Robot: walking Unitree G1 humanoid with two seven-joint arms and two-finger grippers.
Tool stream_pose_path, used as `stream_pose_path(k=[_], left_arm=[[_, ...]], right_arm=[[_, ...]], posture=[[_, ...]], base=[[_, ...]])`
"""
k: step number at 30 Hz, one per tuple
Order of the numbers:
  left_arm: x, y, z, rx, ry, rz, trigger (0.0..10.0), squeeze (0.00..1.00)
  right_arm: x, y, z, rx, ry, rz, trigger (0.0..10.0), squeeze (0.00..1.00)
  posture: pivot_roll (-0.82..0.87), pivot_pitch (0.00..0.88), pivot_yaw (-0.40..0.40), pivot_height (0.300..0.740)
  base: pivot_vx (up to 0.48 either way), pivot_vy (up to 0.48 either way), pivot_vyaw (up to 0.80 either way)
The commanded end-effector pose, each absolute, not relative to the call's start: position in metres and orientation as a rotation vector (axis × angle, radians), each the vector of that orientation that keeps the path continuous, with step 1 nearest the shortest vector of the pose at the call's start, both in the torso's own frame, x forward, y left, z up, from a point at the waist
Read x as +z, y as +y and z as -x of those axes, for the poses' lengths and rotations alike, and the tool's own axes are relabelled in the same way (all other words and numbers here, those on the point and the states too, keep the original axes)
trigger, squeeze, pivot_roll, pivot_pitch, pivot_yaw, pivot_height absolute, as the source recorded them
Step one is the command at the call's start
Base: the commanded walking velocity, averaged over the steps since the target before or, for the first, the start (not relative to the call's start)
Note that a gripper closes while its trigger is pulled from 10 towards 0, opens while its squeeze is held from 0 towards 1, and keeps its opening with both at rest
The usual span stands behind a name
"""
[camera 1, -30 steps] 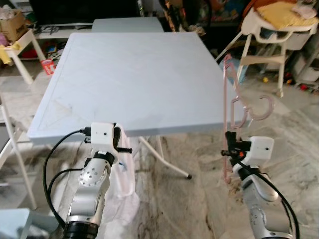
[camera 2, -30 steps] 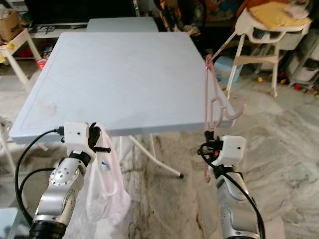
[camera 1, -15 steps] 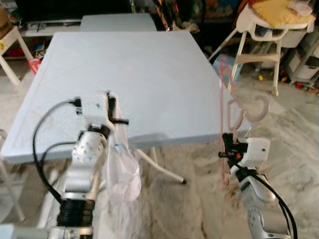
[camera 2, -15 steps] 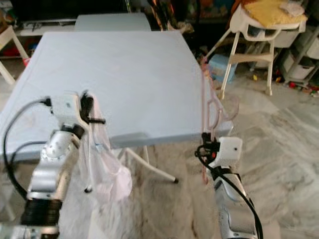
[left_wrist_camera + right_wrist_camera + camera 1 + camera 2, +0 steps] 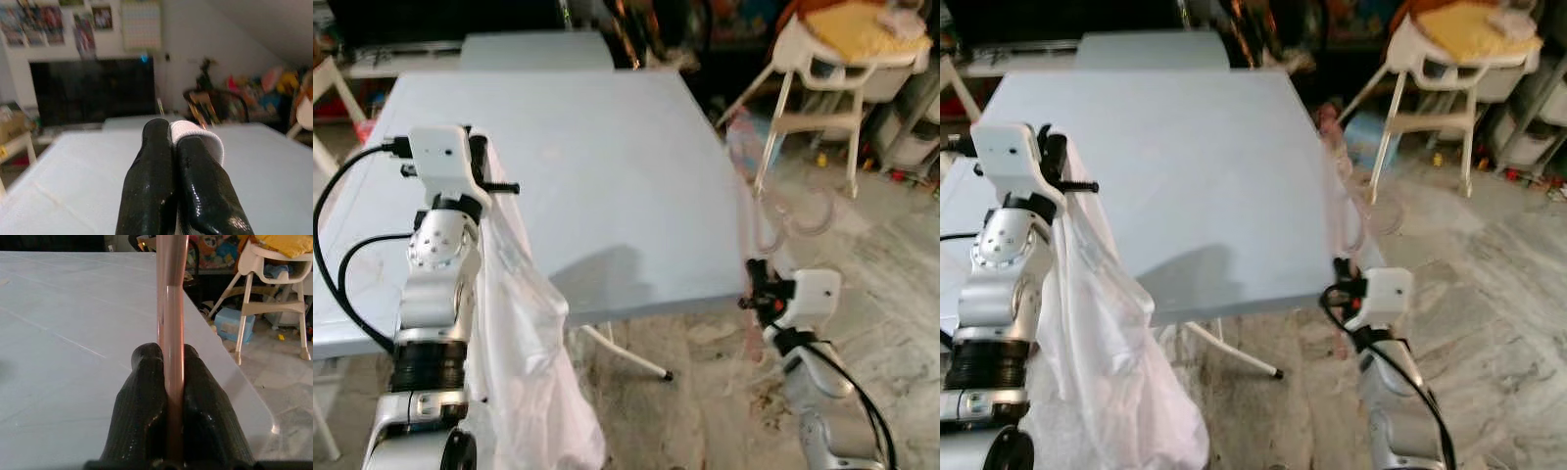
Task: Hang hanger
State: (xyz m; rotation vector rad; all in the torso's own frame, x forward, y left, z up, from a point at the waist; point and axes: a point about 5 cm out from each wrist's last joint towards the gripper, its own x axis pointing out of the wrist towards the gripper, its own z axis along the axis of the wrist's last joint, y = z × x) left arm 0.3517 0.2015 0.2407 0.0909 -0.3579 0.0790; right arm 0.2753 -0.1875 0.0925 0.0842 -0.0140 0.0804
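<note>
- Left eye view: your left pincer (image 5: 485, 182) sits high at about 10 o'clock, over the near left part of the grey table (image 5: 607, 147), clamped on a white garment (image 5: 524, 343) that hangs from it down past the table's front edge. Your right pincer (image 5: 754, 294) is low at 4 o'clock, just off the table's near right corner, holding the pink hanger (image 5: 759, 211) upright; the hanger is motion-blurred, with its hook curling off toward 3 o'clock.
- Right eye view: the same layout. The hanger's long bar rises from the right pincer along the table's right edge, very close to it. A white high chair (image 5: 1449, 59) stands at 1 o'clock, well beyond the corner.
- Left wrist view: both black fingers (image 5: 156, 181) are pressed together, with a fold of white cloth pinched between them.
- Right wrist view: the fingers (image 5: 142, 421) are closed on the pink bar, which runs straight up between them.
- Risk, as I judge it: you grip the hanger low, on one thin bar, so it may pivot in the fingers if you swing fast. The bar or hook may also knock the table edge, and the trailing garment may snag the table corner.
</note>
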Motion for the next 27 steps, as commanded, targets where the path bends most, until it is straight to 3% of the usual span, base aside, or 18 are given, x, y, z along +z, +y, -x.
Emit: stream_pose_path(k=[1,7,15,27], left_arm=[[0.251,0.213,-0.351,0.117,-0.397,-0.092,10.0,0.0],[0.245,0.212,-0.352,0.124,-0.38,-0.092,10.0,0.0],[0.235,0.204,-0.35,0.116,-0.358,-0.084,10.0,0.0],[0.229,0.209,-0.355,0.123,-0.33,-0.106,10.0,0.0]], right_arm=[[0.09,-0.179,-0.274,0.105,-0.001,-0.1,10.0,0.0],[0.091,-0.179,-0.273,0.117,-0.003,-0.098,10.0,0.0],[0.091,-0.176,-0.27,0.128,-0.005,-0.097,10.0,0.0],[0.089,-0.176,-0.268,0.117,0.004,-0.109,10.0,0.0]], posture=[[0.01,0.096,-0.038,0.74],[0.0,0.1,-0.038,0.74],[0.0,0.109,-0.043,0.74],[-0.01,0.116,-0.031,0.74]], base=[[0.349,0.0,0.0],[0.204,0.0,0.0],[0.0,0.0,0.78],[0.0,0.0,0.0]])
